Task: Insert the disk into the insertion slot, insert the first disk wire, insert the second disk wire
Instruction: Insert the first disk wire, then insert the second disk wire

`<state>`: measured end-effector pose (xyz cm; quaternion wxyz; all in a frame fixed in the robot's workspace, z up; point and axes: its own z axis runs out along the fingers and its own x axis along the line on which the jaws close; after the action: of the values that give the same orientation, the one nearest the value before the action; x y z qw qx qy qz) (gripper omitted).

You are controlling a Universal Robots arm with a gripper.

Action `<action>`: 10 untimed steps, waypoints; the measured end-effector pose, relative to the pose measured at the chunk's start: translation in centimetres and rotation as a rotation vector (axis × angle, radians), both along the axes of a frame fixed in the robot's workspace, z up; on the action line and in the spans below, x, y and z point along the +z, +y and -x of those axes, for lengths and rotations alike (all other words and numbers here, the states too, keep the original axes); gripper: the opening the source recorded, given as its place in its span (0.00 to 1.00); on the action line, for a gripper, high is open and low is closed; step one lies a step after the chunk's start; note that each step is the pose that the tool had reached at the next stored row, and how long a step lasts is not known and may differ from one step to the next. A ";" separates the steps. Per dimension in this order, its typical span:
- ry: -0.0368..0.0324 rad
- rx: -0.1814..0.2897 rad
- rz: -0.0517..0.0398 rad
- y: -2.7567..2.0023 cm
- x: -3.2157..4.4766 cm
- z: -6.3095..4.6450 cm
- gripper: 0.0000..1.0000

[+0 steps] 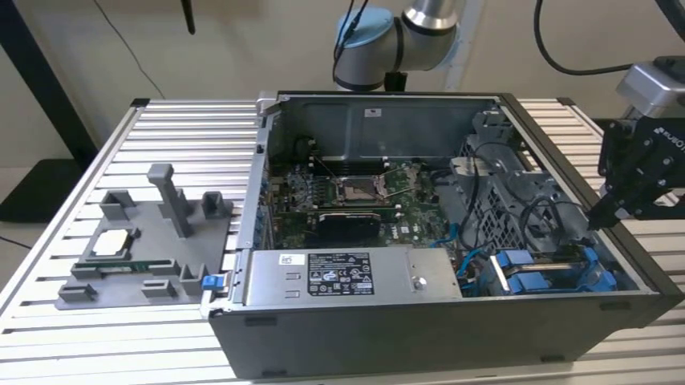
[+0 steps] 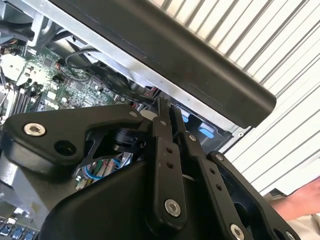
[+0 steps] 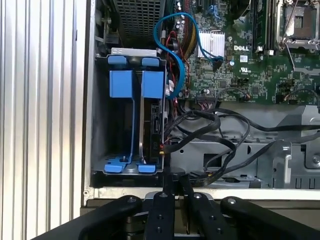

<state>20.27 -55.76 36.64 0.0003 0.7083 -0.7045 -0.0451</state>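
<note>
We are seeing the disk point(image 3: 151, 127) standing on edge in its blue carrier point(image 3: 152, 84). It is sitting down inside the insertion slot point(image 3: 100, 130), in the corner of the PC case point(image 1: 428, 337) toward the table's point(image 1: 192, 128) edge on the exterior view's right. Its long axis is running along the case's side wall. In the first wrist view, that axis is pointing almost straight at the claw point(image 3: 175, 177), which is hovering just off the disk's end, shifted slightly toward the motherboard side. A second blue carrier point(image 3: 121, 82) is sitting just beside the disk, nearer the wall. Black wires point(image 3: 200, 127) are bunching against the disk's inner side; we cannot tell whether any is plugged in. The claw's fingers are pressing together, and they seem to be pinching nothing. We are judging the disk seated and the wires unresolved.
</note>
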 end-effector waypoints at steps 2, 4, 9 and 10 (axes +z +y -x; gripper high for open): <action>0.0012 0.000 -0.0001 0.00 0.00 0.0 1.00; 0.0027 0.000 0.0000 -0.01 0.08 0.0 1.00; 0.0043 0.000 0.0001 -0.07 0.79 0.1 0.00; 0.0043 0.000 -0.0001 -0.08 0.96 0.2 0.00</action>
<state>20.09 -55.84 37.59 0.0018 0.7082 -0.7045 -0.0466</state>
